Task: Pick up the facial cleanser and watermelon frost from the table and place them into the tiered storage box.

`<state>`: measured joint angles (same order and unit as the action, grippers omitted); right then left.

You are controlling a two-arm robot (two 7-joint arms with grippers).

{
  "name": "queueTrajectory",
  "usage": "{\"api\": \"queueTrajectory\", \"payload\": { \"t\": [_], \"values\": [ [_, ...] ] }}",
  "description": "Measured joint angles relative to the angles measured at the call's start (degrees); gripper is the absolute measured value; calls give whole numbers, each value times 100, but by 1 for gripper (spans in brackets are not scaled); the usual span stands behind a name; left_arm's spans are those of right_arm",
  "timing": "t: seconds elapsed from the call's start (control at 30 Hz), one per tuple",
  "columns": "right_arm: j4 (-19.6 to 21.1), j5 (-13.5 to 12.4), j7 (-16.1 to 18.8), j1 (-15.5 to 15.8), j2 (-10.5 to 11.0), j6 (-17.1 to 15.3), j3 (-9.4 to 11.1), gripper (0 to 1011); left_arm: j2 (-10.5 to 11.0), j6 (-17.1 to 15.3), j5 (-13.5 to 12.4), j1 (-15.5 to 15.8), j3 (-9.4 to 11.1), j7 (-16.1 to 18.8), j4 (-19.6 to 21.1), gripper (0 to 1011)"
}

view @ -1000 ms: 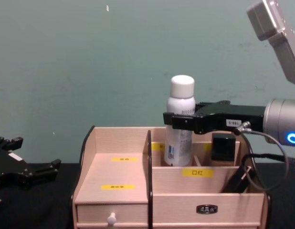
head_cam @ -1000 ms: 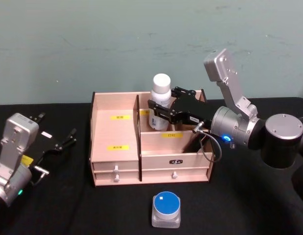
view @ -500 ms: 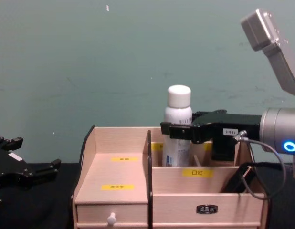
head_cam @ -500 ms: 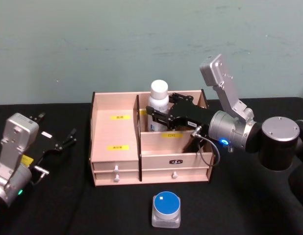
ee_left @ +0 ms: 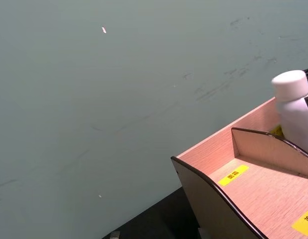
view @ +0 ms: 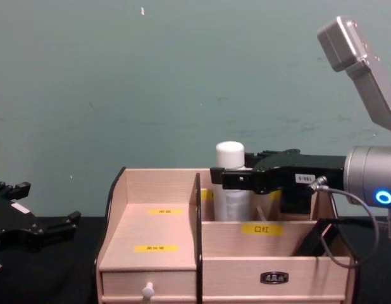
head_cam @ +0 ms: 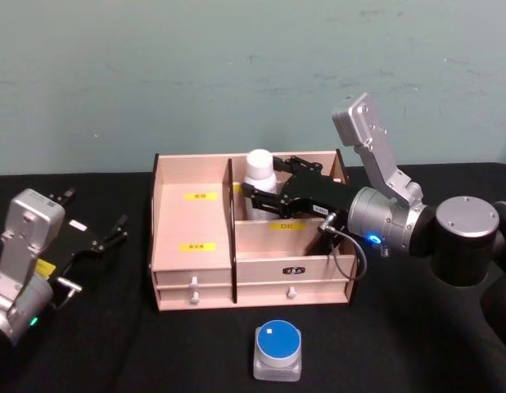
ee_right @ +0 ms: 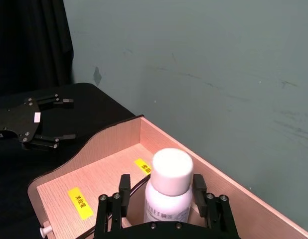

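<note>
Chest view: right end effector (view: 228, 179) releases facial cleanser (view: 230, 155) behind the 口红 label (view: 261, 229).

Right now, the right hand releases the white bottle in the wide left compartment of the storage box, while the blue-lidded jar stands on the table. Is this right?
No. The right hand releases the white bottle in the rear compartment right of the divider, as the head view shows. The rest is correct.

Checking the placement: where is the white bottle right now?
The white bottle stands in the tiered storage box's rear compartment, just right of the tall divider, released by the right gripper.
</note>
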<state>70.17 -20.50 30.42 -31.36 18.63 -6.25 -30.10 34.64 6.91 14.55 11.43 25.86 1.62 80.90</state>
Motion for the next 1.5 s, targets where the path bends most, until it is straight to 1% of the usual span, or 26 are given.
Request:
{"api": "queueTrajectory", "payload": {
  "t": [0.03,0.07,0.1,0.17,0.27,0.3,0.43,0.57,0.6,0.67,0.7,0.77,0.8,0.87,0.9,1.0,1.03,1.13,1.2,1.23,1.3,1.33,1.37,1.43,1.47,1.5],
  "values": [
    [0,0,1,0,0,0,0,769,0,0,0,0,0,0,0,1010],
    [1,-1,0,1,0,1,1,824,0,0,0,0,0,0,0,1010],
    [2,-3,0,2,1,1,1,833,0,0,0,0,0,0,0,1010],
    [4,-4,0,4,2,3,3,905,0,0,0,0,0,0,0,1010],
    [49,-23,0,42,24,22,32,951,0,0,0,0,0,0,0,1010],
    [103,-34,-1,66,52,32,56,1000,0,0,0,0,0,0,0,1010],
    [401,-39,-24,139,187,41,132,1003,0,0,0,0,0,0,0,1010],
    [920,-98,-35,244,393,-11,247,1002,0,0,0,0,0,0,0,1010],
    [1196,-152,-31,309,508,-91,305,1003,0,0,0,0,0,0,0,1010],
    [1513,-214,-23,372,628,-213,349,1002,0,0,0,0,0,0,0,1010],
    [1790,-295,1,446,738,-333,383,1002,0,0,0,0,0,0,0,1010],
    [2082,-400,43,541,849,-440,409,1003,0,0,0,0,0,0,0,1010],
    [2344,-529,90,657,948,-534,434,1003,0,0,0,0,0,0,0,1010],
    [2542,-643,137,773,1027,-601,442,1002,0,0,0,0,0,0,0,1010],
    [2716,-750,188,919,1103,-657,430,1003,0,0,0,0,0,0,0,1010],
    [2889,-871,229,1144,1206,-734,366,1002,0,0,0,0,0,0,0,1010],
    [2946,-937,250,1283,1264,-764,312,1003,0,0,0,0,0,0,0,1010],
    [2977,-1049,280,1529,1352,-790,197,1003,0,0,0,0,0,0,0,1010],
    [2965,-1092,296,1631,1390,-792,144,1003,0,0,0,0,0,0,0,1010],
    [2931,-1114,309,1713,1430,-793,77,1003,0,0,0,0,0,0,0,1010],
    [2892,-1123,325,1771,1467,-793,6,1002,0,0,0,1,0,0,0,1010],
    [2848,-1119,340,1823,1508,-791,-71,1003,0,0,0,0,0,0,0,1010],
    [2848,-1119,340,1823,1508,-791,-71,1003,0,0,0,0,0,0,0,1010],
    [2776,-1074,350,1878,1589,-788,-216,1002,0,0,0,0,0,0,0,1010],
    [2776,-1074,350,1878,1589,-788,-216,1003,0,0,0,0,0,0,0,1010],
    [2752,-1036,351,1891,1632,-787,-281,1002,0,0,0,0,0,0,0,1010]
  ]
}}
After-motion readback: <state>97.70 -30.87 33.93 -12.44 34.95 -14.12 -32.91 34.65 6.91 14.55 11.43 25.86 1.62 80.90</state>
